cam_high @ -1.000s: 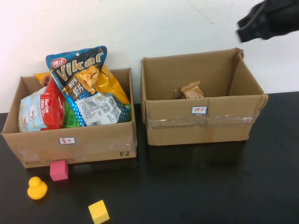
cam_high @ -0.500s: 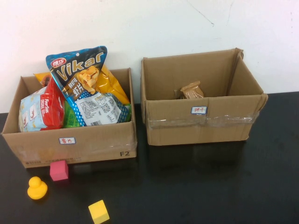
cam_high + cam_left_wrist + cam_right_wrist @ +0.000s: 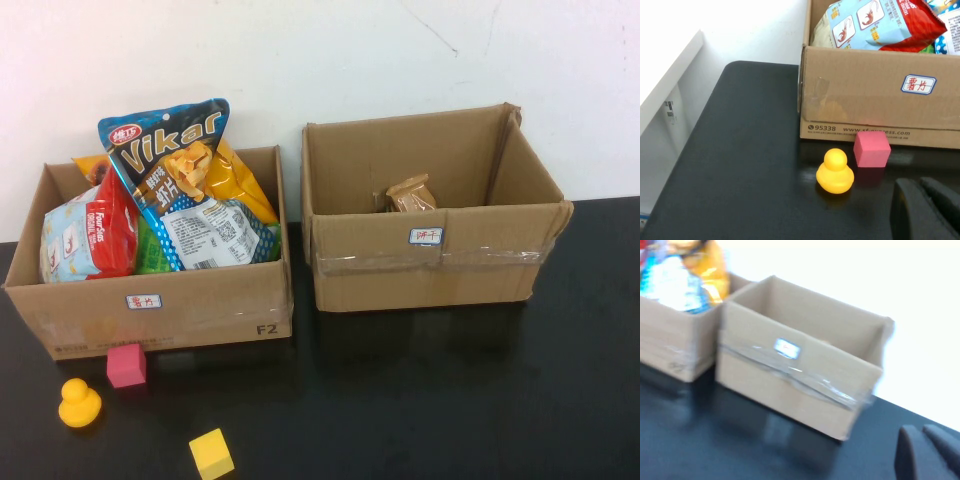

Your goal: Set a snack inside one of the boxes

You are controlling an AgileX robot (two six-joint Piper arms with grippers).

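Note:
Two open cardboard boxes stand side by side at the back of the black table. The left box [image 3: 200, 305] is full of snack bags, with a blue Vikar bag [image 3: 175, 180] sticking up. The right box [image 3: 480, 270] holds one small brown snack packet [image 3: 412, 194]. Neither gripper shows in the high view. My left gripper [image 3: 920, 186] is shut and empty, low over the table in front of the left box [image 3: 865, 100]. My right gripper [image 3: 920, 430] is shut and empty, off to the right of the right box [image 3: 790, 385].
A pink cube [image 3: 126, 365], a yellow toy duck [image 3: 79, 403] and a yellow cube [image 3: 211, 453] lie on the table in front of the left box. The duck [image 3: 835, 172] and pink cube [image 3: 871, 148] are close to my left gripper. The table's left edge [image 3: 685, 150] is near.
The right arm, seen above the right box's far right corner a second ago, has gone out of the high view. The boxes and toys have not moved.

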